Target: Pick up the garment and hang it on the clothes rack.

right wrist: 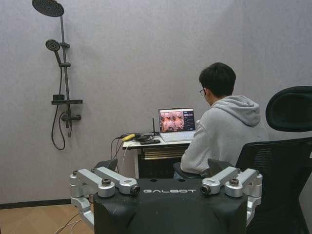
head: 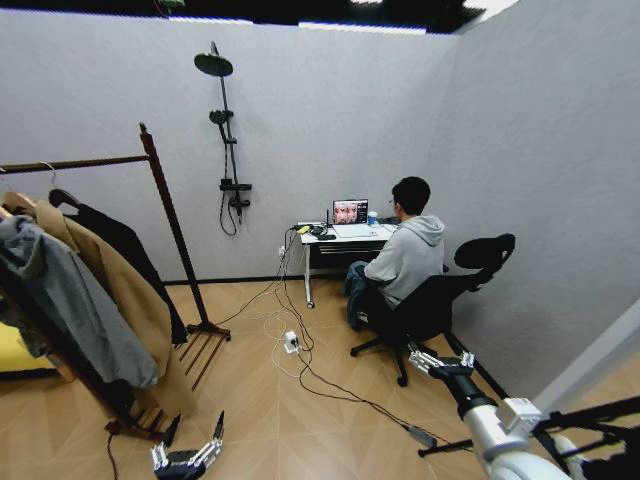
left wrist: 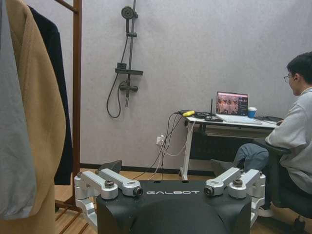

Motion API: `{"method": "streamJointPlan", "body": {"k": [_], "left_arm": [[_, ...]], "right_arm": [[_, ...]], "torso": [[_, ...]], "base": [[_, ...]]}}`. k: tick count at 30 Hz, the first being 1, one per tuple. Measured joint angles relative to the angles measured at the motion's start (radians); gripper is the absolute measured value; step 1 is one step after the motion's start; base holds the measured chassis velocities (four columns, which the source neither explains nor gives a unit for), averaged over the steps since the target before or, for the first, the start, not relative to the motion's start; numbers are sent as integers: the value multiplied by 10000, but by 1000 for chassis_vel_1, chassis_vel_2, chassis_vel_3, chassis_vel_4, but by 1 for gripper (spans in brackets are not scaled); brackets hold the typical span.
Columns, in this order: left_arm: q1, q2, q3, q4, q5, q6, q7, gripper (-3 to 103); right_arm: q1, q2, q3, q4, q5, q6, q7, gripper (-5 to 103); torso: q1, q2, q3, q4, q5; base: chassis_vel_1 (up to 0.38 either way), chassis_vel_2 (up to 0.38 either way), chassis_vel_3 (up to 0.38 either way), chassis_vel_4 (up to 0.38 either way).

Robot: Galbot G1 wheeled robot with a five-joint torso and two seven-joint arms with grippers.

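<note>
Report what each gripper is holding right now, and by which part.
Nothing is held. The left gripper and right gripper are both open and empty, low in front of the robot. The garment hangs on the clothes rack.

Wall ahead of me: a black shower set [head: 222, 140] is mounted on it.
Desk [head: 345, 238]: it stands against that wall, with an open laptop [head: 350, 211] and a cup [head: 372, 217] on top.
Floor: cables run from a white power strip [head: 291, 342] towards the desk.
Left side: I see a long tan coat [head: 110, 290] and a grey hooded jacket [head: 60, 300] hanging.
</note>
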State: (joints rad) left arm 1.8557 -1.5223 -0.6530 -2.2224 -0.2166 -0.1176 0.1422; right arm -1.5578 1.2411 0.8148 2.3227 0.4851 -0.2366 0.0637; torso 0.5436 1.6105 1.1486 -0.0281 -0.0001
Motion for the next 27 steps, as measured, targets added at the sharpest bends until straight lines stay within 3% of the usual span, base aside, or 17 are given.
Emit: {"method": "streamJointPlan", "body": {"k": [27], "left_arm": [[0,0,1,0,0,0,0,100]], "right_arm": [[128,11,-121,-221,-55,140,-56,100]], "torso": [[3,-1,1,-1,6]], "base": [[155,-159,-158,158]]}}
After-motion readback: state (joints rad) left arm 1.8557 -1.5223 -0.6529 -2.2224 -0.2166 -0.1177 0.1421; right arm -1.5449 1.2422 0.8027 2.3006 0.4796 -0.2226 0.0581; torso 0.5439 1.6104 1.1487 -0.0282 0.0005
